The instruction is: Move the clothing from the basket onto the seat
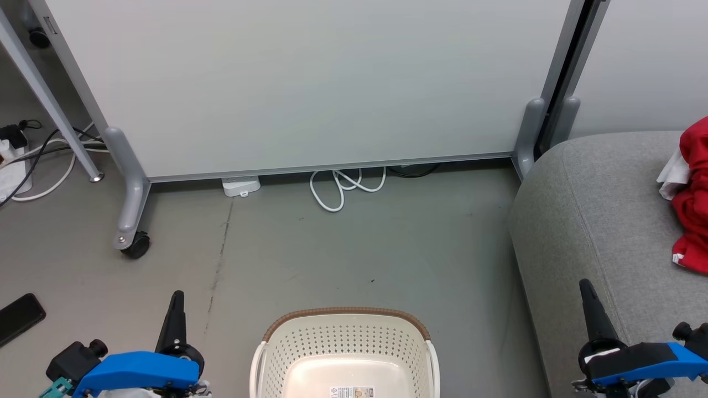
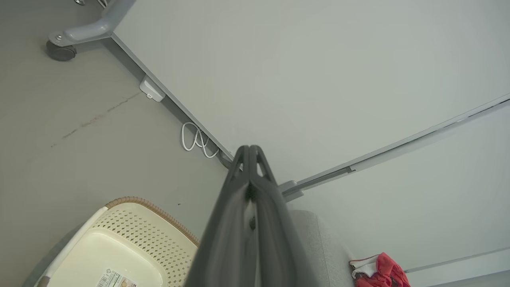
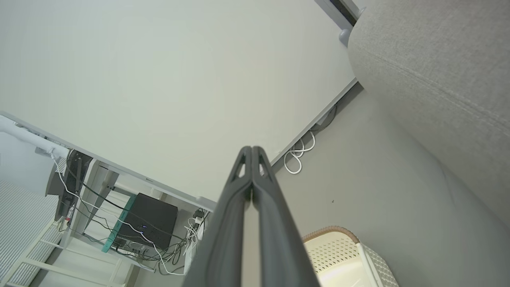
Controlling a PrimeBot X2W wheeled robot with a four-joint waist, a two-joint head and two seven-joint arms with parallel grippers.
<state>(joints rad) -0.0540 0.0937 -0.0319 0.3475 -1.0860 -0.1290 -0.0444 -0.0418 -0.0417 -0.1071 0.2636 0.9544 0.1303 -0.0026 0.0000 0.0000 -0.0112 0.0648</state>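
Laundry basket (image 1: 345, 337): cream perforated plastic with a brown woven-look rim, standing on the floor and showing a bare bottom.
Red clothing (image 1: 694, 199): soft, crumpled, white-trimmed, lying on the grey upholstered seat (image 1: 597, 221).
Left gripper (image 1: 177, 301) and right gripper (image 1: 587, 290): both clenched, carrying nothing.
The task is probably finishing, so the arms are best kept clear of the fabric.

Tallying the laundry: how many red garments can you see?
1 red heap, lying on the seat at the head view's right edge; a second garment may be bunched in it. The basket holds none in its visible part.
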